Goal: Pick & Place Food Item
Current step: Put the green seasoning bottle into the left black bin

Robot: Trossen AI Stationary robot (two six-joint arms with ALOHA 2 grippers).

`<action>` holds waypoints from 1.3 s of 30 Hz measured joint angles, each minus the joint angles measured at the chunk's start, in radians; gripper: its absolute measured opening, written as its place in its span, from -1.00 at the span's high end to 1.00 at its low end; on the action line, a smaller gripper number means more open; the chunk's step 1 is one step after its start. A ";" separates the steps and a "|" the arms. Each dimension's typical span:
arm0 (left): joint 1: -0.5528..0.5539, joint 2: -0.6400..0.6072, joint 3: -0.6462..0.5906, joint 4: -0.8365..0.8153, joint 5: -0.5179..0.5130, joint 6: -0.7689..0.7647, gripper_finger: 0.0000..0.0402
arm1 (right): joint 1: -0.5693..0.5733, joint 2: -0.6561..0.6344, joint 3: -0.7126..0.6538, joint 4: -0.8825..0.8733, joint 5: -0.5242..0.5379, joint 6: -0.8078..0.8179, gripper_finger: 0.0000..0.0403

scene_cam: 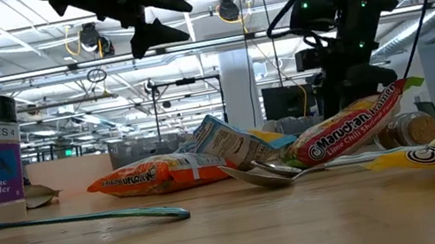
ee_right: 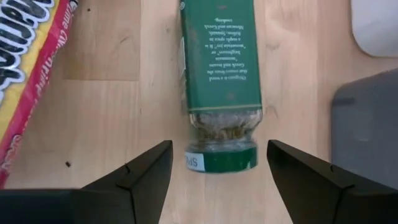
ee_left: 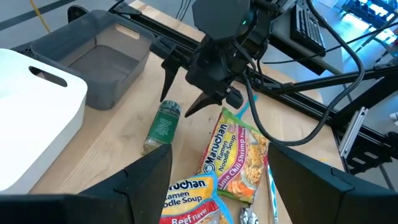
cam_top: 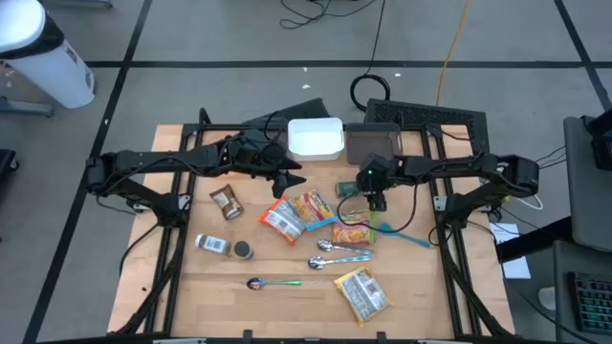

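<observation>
A spice jar with a green label lies on its side on the wooden table, right of centre. My right gripper hovers open above the jar's green cap end, one finger on each side, touching nothing; the left wrist view shows it over the jar. My left gripper hangs open above the table, left of centre, with nothing between its fingers. Ramen packets lie flat mid-table.
A white bin and a grey bin stand at the far edge. Two more spice jars are at the left, one lying and one upright. Spoons, a teal utensil and another ramen packet lie toward the near edge.
</observation>
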 joint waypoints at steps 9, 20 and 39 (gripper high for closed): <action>0.000 0.000 0.000 -0.011 0.001 -0.034 -0.35 | 0.000 0.096 -0.001 0.022 -0.001 0.024 -0.26; 0.000 0.000 0.000 -0.062 0.001 -0.036 -0.35 | 0.000 0.091 -0.001 0.027 0.003 0.032 -0.15; 0.000 0.000 0.000 -0.062 0.000 -0.034 -0.35 | 0.000 0.033 -0.001 0.019 -0.001 0.131 0.02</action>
